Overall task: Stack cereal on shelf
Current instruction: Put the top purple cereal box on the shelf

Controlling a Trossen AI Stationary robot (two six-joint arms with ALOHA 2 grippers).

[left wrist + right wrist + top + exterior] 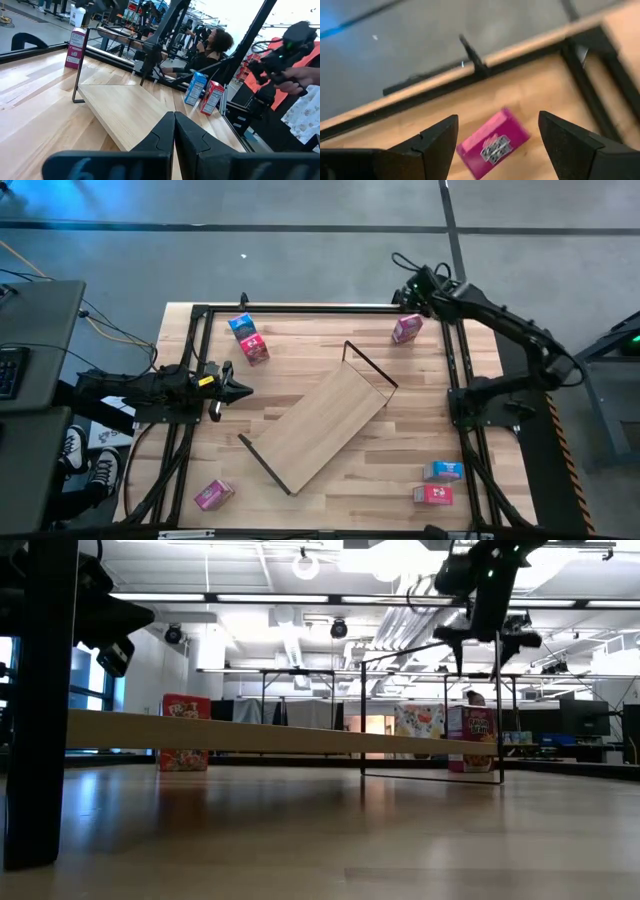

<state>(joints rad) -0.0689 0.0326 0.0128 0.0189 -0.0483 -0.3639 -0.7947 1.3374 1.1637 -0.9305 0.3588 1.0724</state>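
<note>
The right gripper (497, 131) hovers part open above a pink cereal box (493, 142) at the desk's (420, 430) upper right. The box lies askew, so closing off-centre could knock it away. The left gripper (232, 387) waits pinched shut at mid-left, beside the shelf (320, 428).

There were six small cereal boxes on the table (420, 395). Two were pink: one (407, 329) near the far right corner and one (213, 494) at the near left corner. Two were blue: one (242, 326) touching the far-left red box, the other (442, 471) near the near right corner. The other red box (432, 494) lay just beside that blue one. There was one shelf (318, 425), mid-table, and two arms.
</note>
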